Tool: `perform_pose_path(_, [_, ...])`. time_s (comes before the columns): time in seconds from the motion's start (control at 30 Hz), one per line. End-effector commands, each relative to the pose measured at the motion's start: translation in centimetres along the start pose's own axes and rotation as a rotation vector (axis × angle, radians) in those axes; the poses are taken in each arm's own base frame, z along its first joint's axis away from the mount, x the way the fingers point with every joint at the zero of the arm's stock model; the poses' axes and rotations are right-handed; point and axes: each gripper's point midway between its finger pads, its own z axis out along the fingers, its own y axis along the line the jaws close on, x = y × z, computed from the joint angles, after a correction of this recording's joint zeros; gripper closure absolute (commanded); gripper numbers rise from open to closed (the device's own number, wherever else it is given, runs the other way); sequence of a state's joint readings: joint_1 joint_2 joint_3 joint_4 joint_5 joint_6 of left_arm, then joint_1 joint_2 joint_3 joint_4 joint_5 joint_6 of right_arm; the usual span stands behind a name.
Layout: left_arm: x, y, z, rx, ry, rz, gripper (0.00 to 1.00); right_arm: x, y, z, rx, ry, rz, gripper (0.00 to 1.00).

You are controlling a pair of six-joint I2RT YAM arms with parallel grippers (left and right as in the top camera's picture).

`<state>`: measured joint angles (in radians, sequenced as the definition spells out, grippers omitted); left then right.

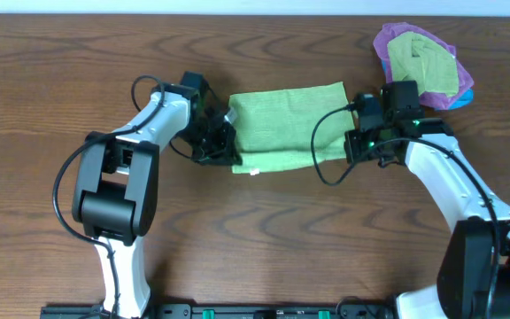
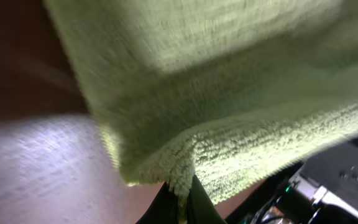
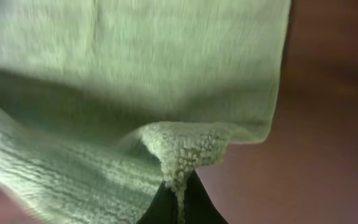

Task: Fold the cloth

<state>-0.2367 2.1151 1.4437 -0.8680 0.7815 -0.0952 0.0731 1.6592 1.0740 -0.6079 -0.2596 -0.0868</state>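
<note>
The table is dark brown wood with wavy lines. A pale strip runs past its far edge.

light green cloth, dark brown wood-grain table.

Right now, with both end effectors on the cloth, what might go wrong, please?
The left end effector and right end effector each pinch only a small tuft at the edge of the green cloth; it may slip out mid-fold.
The right arm's cable loops over the cloth and might snag it.
The cloth pile beside the right arm could get nudged.
</note>
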Motion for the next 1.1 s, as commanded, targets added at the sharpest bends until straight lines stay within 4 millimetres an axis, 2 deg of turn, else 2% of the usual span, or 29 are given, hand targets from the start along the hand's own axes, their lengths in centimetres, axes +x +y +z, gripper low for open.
perform_pose_path(0.0, [-2.4, -1.4, -2.8, 0.019, -0.103, 0.009, 0.94, -1.4, -0.8, -0.9, 0.043, -0.062, 0.01, 0.99])
perform_pose_path(0.1, [-4.6, -2.1, -4.5, 0.024, -0.197, 0.012, 0.94, -3.2, -1.0, -1.1, 0.057, -0.135, -0.004, 0.99])
perform_pose_path(0.33, [-7.7, -2.4, -5.5, 0.011, -0.323, 0.015, 0.94, -6.3, -2.8, -1.7, 0.156, -0.259, -0.016, 0.99])
perform_pose_path(0.43, [-9.2, -2.7, -6.1, 0.016, -0.382, 0.025, 0.94, -7.6, -3.1, -1.2, 0.164, -0.304, -0.024, 0.99])
perform_pose_path(0.7, [-10.6, -1.0, -6.8, -0.09, -0.462, 0.0, 0.94, -8.3, -4.0, 1.7, 0.167, -0.315, -0.026, 0.99])
perform_pose_path(0.83, [-11.4, -0.4, -7.3, -0.126, -0.505, -0.015, 0.94, -8.9, -4.6, 2.5, 0.185, -0.338, -0.027, 0.99])
perform_pose_path(1.07, [-13.1, -0.8, -8.3, -0.127, -0.589, -0.009, 0.94, -10.0, -5.0, 3.6, 0.186, -0.381, -0.028, 0.99])
